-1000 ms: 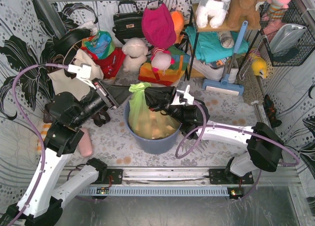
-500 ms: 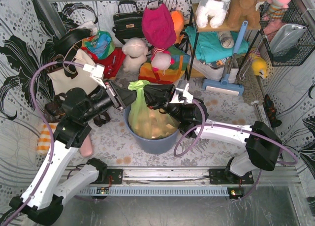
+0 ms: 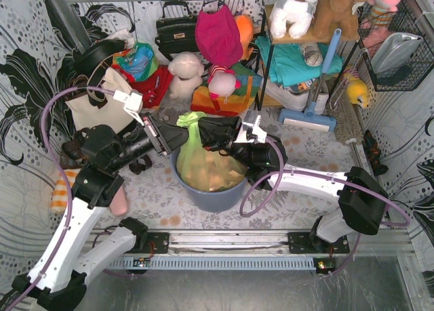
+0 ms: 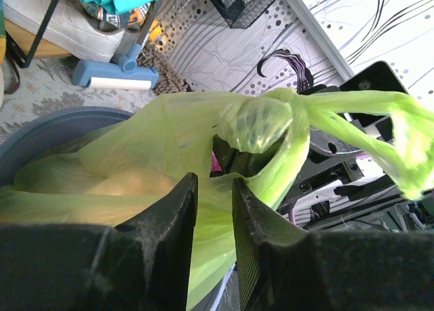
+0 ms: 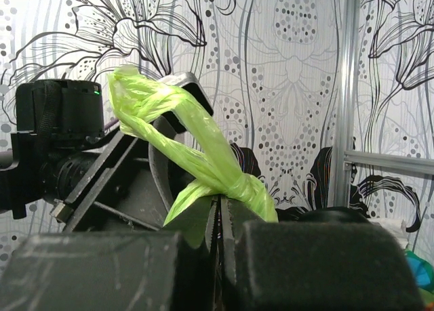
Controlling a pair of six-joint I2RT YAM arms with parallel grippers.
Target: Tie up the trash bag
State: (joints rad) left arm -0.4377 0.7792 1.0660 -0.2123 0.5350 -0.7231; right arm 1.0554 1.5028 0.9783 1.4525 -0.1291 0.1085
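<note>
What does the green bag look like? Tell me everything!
The trash bag is thin, see-through light-green plastic, with tan crumpled stuff showing inside. It sits in the blue-grey bin. Its top is twisted into a knot with loose tails. The right gripper pinches it under the knot; the left gripper is close beside it.

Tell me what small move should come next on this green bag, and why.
Probably close the left gripper on the trash bag film showing in the narrow gap between its jaws. The right gripper is shut on the neck just under the knot, which looks puffy, so a second hold would let the arms pull it snug.
</note>
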